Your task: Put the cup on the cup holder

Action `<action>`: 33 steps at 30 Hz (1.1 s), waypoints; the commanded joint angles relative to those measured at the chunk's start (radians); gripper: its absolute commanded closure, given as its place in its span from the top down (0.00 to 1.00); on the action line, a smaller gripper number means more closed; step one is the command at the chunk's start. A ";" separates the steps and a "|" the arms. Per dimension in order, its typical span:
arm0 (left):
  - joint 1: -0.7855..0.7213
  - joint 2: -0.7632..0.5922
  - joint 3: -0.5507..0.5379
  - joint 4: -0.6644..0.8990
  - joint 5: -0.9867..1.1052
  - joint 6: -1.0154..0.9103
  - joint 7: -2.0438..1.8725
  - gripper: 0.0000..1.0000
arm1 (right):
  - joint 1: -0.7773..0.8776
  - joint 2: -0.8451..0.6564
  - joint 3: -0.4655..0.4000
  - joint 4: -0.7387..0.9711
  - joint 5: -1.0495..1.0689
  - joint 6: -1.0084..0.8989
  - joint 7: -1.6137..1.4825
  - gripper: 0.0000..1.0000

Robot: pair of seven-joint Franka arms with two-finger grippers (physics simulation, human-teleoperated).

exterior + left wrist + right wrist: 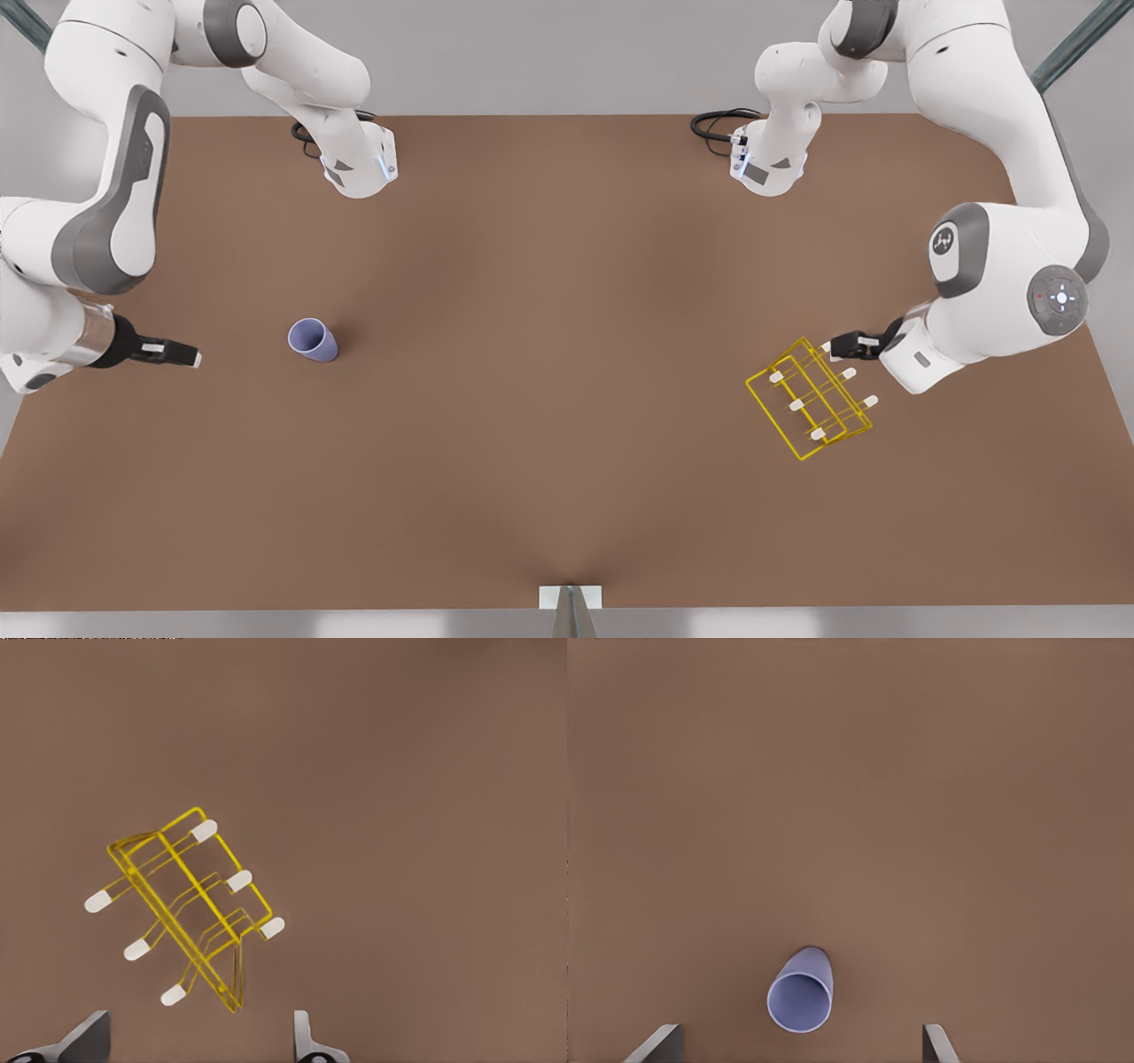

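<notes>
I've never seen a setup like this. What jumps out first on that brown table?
A small lavender cup stands alone toward the front view's left, with the right tool open beside it and apart from it. Far across, on the front view's right, a yellow wire rack with white-tipped pegs sits by the left tool, also open.

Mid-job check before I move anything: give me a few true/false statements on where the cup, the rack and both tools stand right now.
1. The cup sits on the rack. False: it stands on the table, far from the rack.
2. The left tool hangs by the rack, fingers open. True.
3. The right tool grips the cup. False: it is open, beside the cup, not touching.
4. The cup's mouth is open and nothing is inside. True.
5. The rack has six white-tipped pegs. True.
</notes>
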 commanded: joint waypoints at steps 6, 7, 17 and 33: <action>-0.001 0.049 -0.003 0.000 0.000 0.060 0.046 1.00 | 0.054 -0.043 0.006 -0.147 0.056 0.108 -0.004 1.00; -0.001 0.069 -0.002 -0.002 0.006 0.074 0.046 1.00 | 0.086 -0.082 0.006 -0.275 0.056 0.209 0.010 1.00; 0.004 0.085 0.052 0.002 0.000 0.172 0.037 1.00 | 0.192 -0.198 0.021 -0.668 0.067 0.456 0.102 1.00; 0.004 0.091 0.052 -0.009 0.001 0.186 0.036 1.00 | 0.139 -0.149 0.009 -0.893 0.058 0.846 0.090 1.00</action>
